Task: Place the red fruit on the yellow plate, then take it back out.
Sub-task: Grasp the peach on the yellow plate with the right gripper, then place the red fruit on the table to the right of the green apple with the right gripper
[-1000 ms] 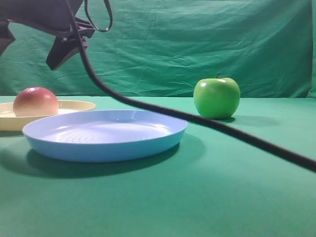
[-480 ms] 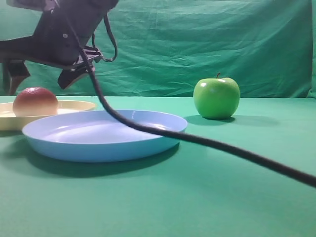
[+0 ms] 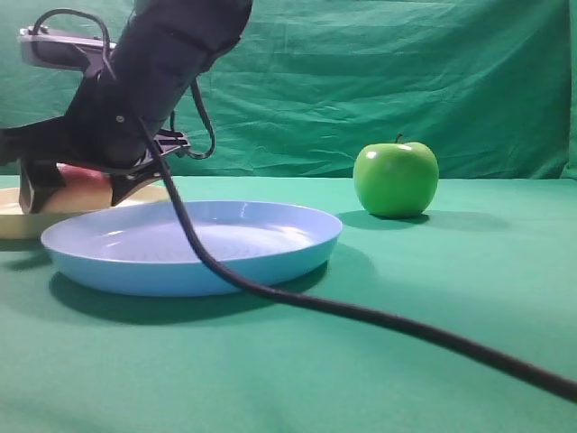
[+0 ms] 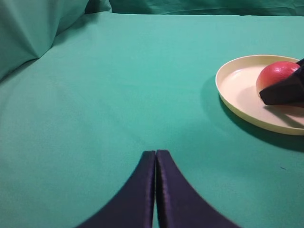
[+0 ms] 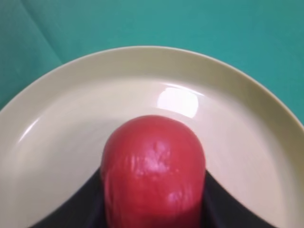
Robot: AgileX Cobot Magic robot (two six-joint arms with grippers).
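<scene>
1. At the far left, the yellow plate [image 3: 11, 222] lies on the green cloth-covered surface [image 3: 406, 361], partly hidden behind a blue plate.
2. The red fruit [image 5: 153, 167] sits in the yellow plate. In the exterior view only slivers of it show behind the dark arm.
3. The right hand [image 5: 153, 199] has reached across to the left side, and its black fingers [image 5: 223, 204] stand on either side of the fruit, pressed against it. The fruit still rests on the plate.
4. The left hand [image 4: 156, 190] hovers over bare green cloth, well apart from the yellow plate [image 4: 237, 95], with its two dark fingers pressed together and nothing between them.
5. Nearer and just right of the yellow plate lies a light blue plate [image 3: 194, 244], shallow and round.
6. A black cable [image 3: 361, 311] runs from the arm down across the blue plate's near rim and off toward the right near corner.
7. Farther right, well apart from both plates, a shiny green apple [image 3: 396, 179] with a stem stands upright on the surface.
8. A wrinkled green backdrop [image 3: 406, 81] hangs behind everything.
</scene>
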